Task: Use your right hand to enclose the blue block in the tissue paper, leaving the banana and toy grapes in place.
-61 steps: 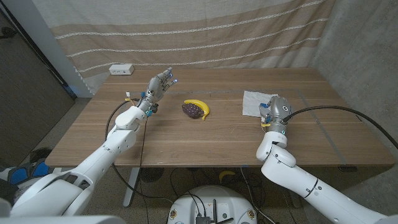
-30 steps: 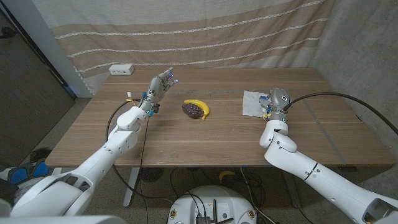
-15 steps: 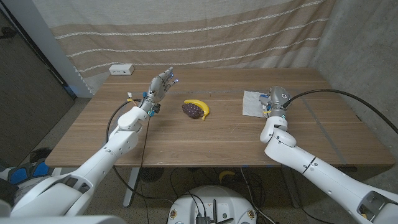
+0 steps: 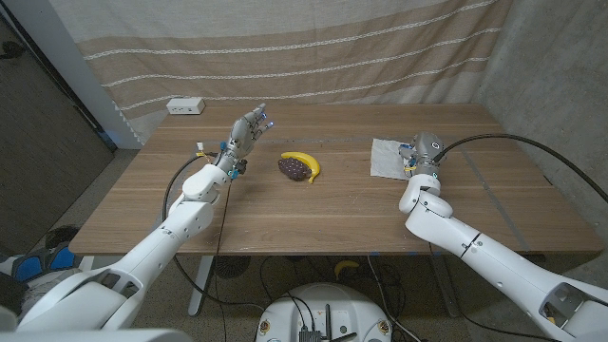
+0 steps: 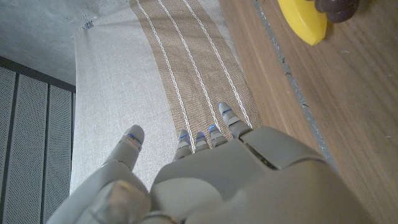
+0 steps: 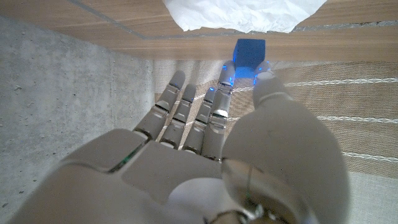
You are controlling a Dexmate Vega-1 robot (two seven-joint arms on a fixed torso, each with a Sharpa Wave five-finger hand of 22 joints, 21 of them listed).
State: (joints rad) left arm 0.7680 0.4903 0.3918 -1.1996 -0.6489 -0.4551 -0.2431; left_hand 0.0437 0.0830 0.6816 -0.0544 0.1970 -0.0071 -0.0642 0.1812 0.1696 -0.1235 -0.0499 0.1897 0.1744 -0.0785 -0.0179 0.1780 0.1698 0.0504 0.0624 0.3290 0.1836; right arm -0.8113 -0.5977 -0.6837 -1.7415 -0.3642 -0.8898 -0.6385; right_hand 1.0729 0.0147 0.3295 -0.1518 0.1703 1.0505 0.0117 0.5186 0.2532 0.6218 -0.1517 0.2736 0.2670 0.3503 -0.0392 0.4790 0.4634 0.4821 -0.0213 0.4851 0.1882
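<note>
The right hand point(image 4: 422, 152) stood at the near edge of the white tissue paper point(image 4: 389, 156), toward the desk's point(image 4: 313, 214) right side, holding the blue block. In the right wrist view the blue block point(image 6: 249, 51) was gripped between the fingertips, beside the tissue. The left hand point(image 4: 245, 129) hung raised over the desk's left half, fingers loosely apart, empty. The banana point(image 4: 304, 161) touched the toy grapes point(image 4: 294, 168) mid-desk. A white power strip point(image 4: 186, 106) lay at the far left corner.
</note>
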